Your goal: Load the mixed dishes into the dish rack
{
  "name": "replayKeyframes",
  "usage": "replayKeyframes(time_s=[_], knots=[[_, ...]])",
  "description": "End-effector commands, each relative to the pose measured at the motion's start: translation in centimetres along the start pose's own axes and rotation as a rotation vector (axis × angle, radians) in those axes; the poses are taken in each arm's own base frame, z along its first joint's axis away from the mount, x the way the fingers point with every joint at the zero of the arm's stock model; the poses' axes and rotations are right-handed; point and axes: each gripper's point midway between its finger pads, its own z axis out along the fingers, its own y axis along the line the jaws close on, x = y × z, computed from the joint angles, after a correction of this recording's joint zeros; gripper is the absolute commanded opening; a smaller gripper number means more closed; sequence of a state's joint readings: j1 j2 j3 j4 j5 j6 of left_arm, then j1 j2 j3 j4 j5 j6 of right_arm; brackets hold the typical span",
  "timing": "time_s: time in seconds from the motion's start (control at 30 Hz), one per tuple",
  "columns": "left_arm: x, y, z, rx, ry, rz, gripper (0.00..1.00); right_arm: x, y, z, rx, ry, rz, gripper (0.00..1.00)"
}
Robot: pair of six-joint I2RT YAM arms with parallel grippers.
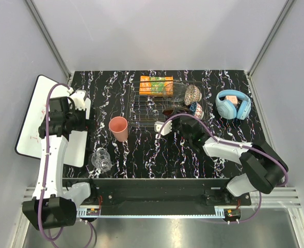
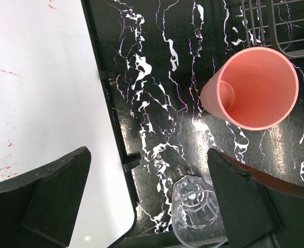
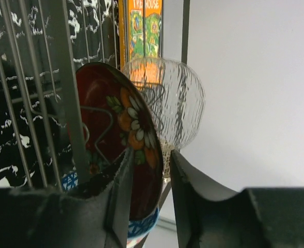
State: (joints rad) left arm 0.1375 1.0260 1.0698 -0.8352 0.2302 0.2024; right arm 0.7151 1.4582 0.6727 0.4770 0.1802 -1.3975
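Currently, the right pincer [image 3: 150, 186] is opening around the rim of the red floral bowl [image 3: 108, 111], set on edge in the dish rack [image 3: 69, 103] before the clear bowl [image 3: 181, 98]. Meanwhile the left pincer [image 2: 146, 196] is spread open, empty, above the table [image 2: 162, 62]; the pink cup [image 2: 255, 88] and the small clear glass cup [image 2: 195, 217] stand there.

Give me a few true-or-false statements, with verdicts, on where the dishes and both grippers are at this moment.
1. The pink cup stands upright on the table, outside the dish rack. True.
2. The left gripper is shut on the small clear glass cup. False: its jaws are open and empty, and the cup stands on the table near them.
3. The red floral bowl stands on edge in the rack, between the jaws of the right gripper. True.
4. The light-blue headphones lie inside the rack. False: they lie on the table, right of the rack in the top view.
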Motion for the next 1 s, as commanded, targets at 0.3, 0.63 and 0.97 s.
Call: replayKeyframes(time_s=[0.3, 0.63, 0.97], knots=[[-2.6, 0.6, -0.6, -0.023, -0.069, 0.019, 0.99, 1.3, -5.8, -3.7, 0.288, 0.060, 0.189, 1.00], [-3.1, 0.9, -1.1, -0.035, -0.073, 0.026, 0.99, 0.4, -12.4, -9.4, 0.459, 0.029, 0.381, 1.00], [-1.3, 0.2, -0.9, 0.004, -0.022, 0.053, 0.99, 1.2, -14.8, -15.2, 0.520, 0.023, 1.140, 1.00]])
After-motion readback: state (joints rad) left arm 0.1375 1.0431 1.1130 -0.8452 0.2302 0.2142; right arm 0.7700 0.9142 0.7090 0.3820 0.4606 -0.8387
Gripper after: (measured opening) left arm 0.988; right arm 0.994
